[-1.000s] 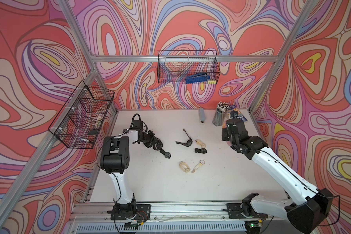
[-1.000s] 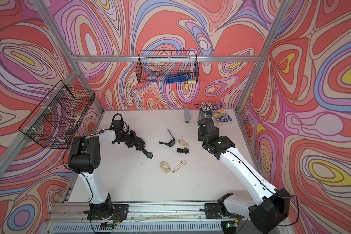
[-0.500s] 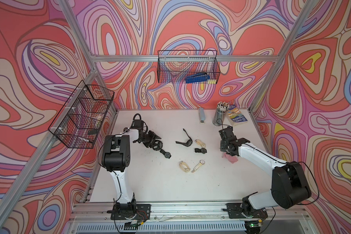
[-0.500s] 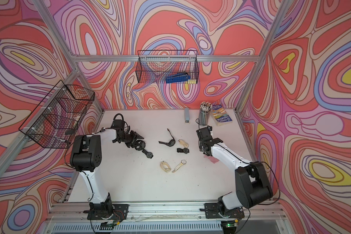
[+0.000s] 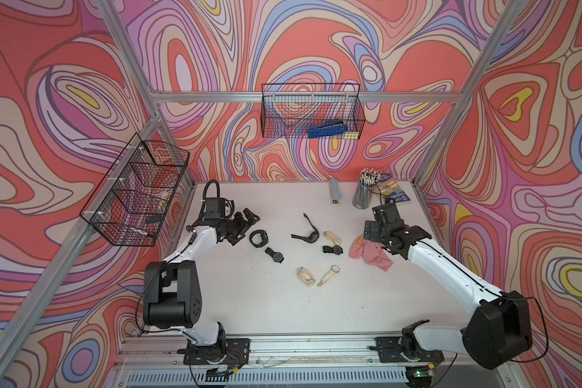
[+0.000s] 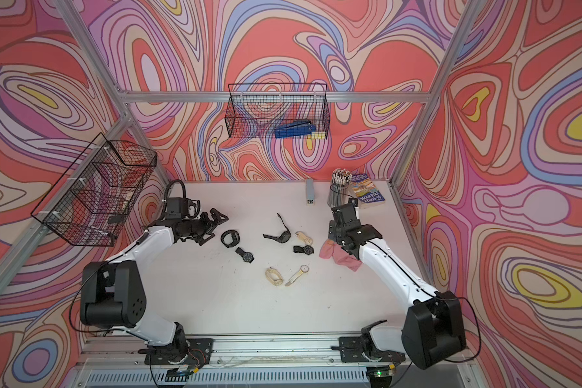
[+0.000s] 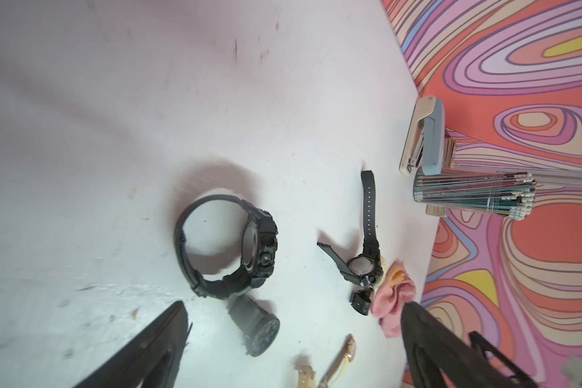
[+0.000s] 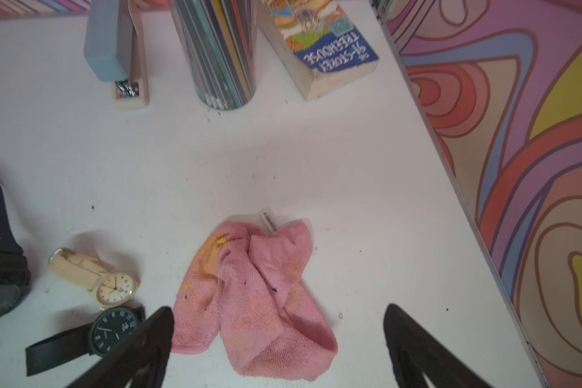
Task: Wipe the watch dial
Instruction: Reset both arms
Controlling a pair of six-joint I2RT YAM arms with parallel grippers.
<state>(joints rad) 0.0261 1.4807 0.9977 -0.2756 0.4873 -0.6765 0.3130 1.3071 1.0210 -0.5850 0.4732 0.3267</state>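
Your left claw [image 5: 246, 228] and right claw [image 8: 279, 307] both gape, empty. The chunky black rubber watch [image 5: 258, 238] lies left of frame centre; it looks stiff and fairly heavy, so pinch its looped strap.

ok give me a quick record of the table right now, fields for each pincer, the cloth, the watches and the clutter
left pincer: open, empty, beside the chunky black watch
right pincer: open, empty, over the pink cloth
pink cloth: crumpled on the table, not held
chunky black watch: strap buckled in a loop, lying on its side
other watches: several loose mid-table, among them a cream-dial watch and a dark-dial watch near the cloth
back edge: stapler, pencil cup, book
wiping: no contact between cloth and any dial
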